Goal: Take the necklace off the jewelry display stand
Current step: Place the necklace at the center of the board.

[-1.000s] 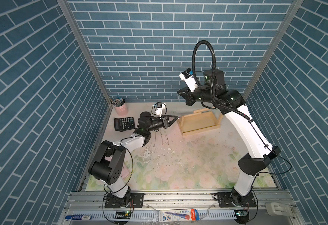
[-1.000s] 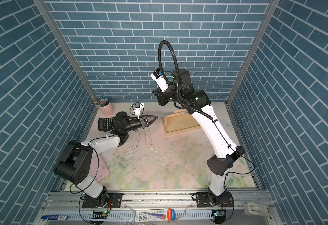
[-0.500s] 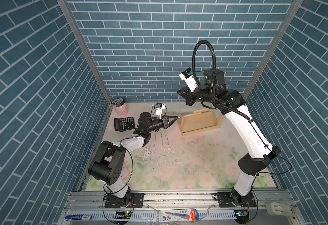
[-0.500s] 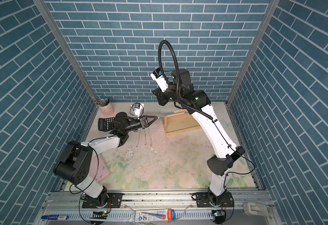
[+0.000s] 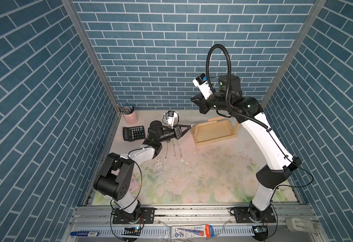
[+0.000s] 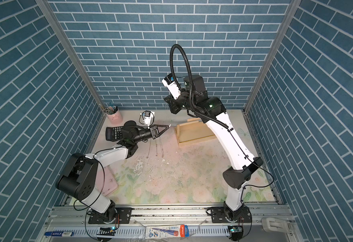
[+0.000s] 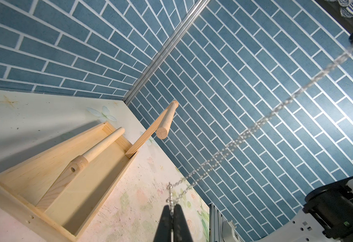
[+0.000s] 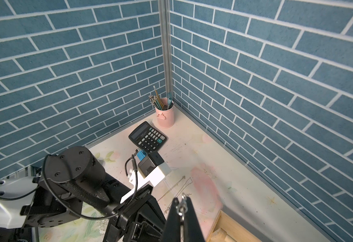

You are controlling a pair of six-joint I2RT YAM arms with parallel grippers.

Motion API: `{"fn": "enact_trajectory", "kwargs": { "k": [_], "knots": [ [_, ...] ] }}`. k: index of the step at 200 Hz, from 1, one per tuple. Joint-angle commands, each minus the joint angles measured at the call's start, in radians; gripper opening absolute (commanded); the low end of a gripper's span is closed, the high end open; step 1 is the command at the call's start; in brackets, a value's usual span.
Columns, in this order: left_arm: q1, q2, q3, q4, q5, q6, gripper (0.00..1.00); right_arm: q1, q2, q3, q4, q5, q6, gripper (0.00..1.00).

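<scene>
A thin silver necklace [image 7: 253, 127] hangs taut in the air between my two grippers, clear of the jewelry display stand [image 5: 213, 134]. My left gripper [image 7: 172, 206] is shut on its lower end, just left of the stand [image 6: 194, 134] and well above the table. My right gripper [image 8: 182, 206] is shut on the clasp end, high above the stand's left side [image 5: 192, 99]. In the left wrist view the pale wooden stand [image 7: 45, 163] shows its tray, posts and round bar, with no chain on it.
Several other chains [image 5: 176, 148] lie on the floral mat under my left gripper. A black calculator [image 5: 133, 133] and a pink cup of pens [image 5: 129, 116] stand in the back left corner. Blue brick walls close in three sides.
The left jaws have closed the last bit onto the chain. Neither arm has visibly moved.
</scene>
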Motion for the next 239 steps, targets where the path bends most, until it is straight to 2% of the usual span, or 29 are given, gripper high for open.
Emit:
{"fn": "enact_trajectory", "kwargs": {
  "k": [1, 88, 141, 194, 239],
  "knots": [
    [0.007, -0.03, -0.008, -0.033, 0.006, 0.02, 0.02, 0.006, -0.026, -0.006, 0.012, 0.02, -0.034, 0.0],
    [0.007, -0.12, -0.013, -0.312, 0.002, 0.106, 0.0, 0.006, -0.047, -0.101, 0.031, 0.05, -0.002, 0.0],
    [0.007, -0.164, -0.045, -0.417, -0.013, 0.118, 0.0, 0.006, -0.071, -0.222, 0.097, 0.036, 0.056, 0.0],
    [0.008, -0.207, -0.06, -0.602, -0.041, 0.16, 0.0, 0.007, -0.062, -0.305, 0.159, 0.021, 0.122, 0.0],
    [0.056, -0.224, -0.068, -0.746, -0.014, 0.186, 0.0, 0.013, -0.019, -0.34, 0.238, -0.032, 0.187, 0.0]
  ]
}}
